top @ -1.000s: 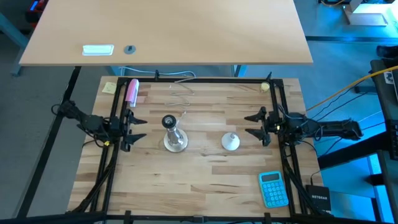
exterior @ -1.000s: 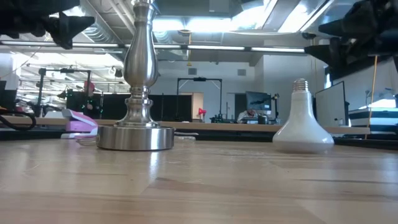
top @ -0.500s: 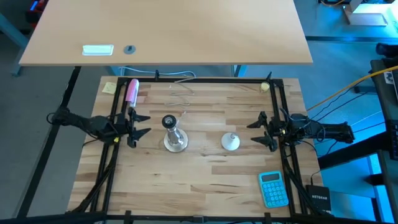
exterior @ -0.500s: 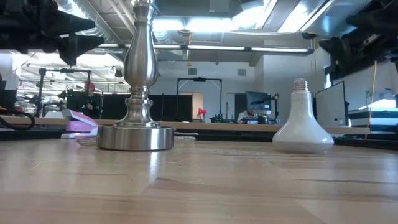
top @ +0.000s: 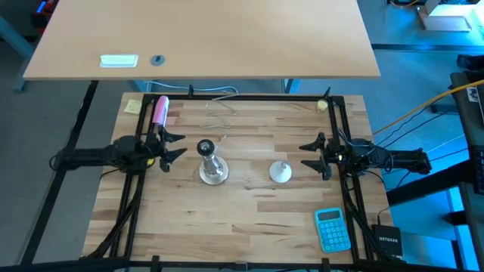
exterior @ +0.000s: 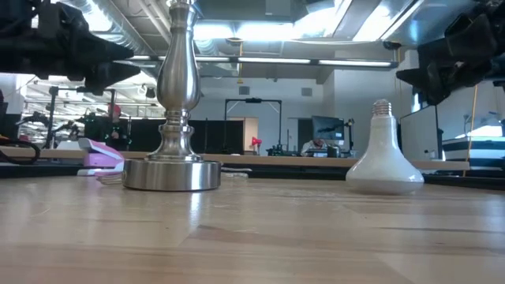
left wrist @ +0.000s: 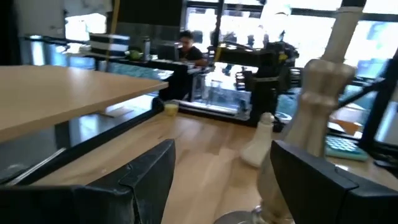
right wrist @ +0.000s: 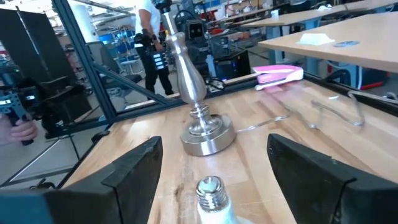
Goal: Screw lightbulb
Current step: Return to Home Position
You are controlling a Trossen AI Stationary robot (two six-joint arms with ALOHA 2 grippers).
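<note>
Pale butcher-block wood forms the bench [top: 249, 215], which is bordered by black rails; a larger tan table [top: 204, 38] is seen beyond it in the high view. Near the middle of the bench the lightbulb [top: 280, 172] is stood on its white globe, with the silvery screw base pointing up, and is touched by nothing. The silver lamp stand [top: 212, 166] is set upright to the bulb's left in the high view, with a clear gap between the two.

The left gripper [top: 178, 145] is held above the bench at its left rail, level with the lamp stand and pointed toward it. Its jaws are spread wide and nothing is held. The right gripper [top: 305, 156] is held at the right rail, pointed toward the lightbulb and apart from it. Its jaws are likewise spread wide around nothing.

A blue calculator [top: 333, 229] is laid toward the bench's lower right corner in the high view, and a pink stapler [top: 160, 110] lies by the upper left corner.
</note>
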